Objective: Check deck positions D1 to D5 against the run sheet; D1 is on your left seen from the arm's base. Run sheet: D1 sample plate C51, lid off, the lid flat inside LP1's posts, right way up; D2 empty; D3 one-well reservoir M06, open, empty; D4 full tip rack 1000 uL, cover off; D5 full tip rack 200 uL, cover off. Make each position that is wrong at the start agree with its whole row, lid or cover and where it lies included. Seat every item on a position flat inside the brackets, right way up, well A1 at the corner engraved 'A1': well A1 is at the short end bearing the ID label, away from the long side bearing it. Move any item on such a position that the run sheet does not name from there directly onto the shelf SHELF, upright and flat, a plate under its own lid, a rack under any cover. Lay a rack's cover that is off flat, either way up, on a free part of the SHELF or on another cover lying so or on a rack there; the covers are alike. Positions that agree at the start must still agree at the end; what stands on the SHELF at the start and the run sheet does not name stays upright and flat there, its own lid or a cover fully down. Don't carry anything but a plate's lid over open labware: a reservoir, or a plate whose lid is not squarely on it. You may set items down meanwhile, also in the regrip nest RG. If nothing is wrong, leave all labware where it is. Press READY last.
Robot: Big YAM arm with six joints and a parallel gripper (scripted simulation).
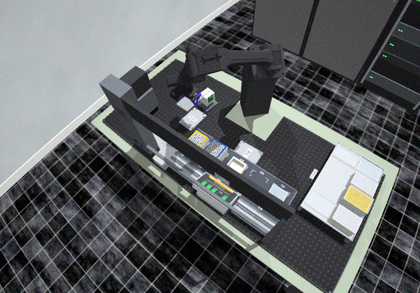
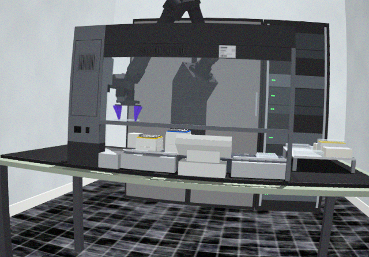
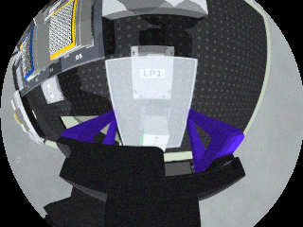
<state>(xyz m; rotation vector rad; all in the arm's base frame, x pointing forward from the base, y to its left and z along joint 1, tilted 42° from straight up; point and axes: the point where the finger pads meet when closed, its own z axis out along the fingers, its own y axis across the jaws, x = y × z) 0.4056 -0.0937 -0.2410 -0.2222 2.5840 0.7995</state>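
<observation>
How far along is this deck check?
Done: the D1 plate stands uncovered. In hand: the pincer grips its lid above the LP1 pad. Left: lay the lid flat inside the posts, then press READY.

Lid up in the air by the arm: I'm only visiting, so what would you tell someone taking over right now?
End effector: shut on the clear lid, held level near the lid stand.
Done: the plate is uncovered; the open trough, yellow tip rack and blue tip rack sit in their spots.
Left: lay the lid flat inside the stand's posts, then press the green button.
</observation>
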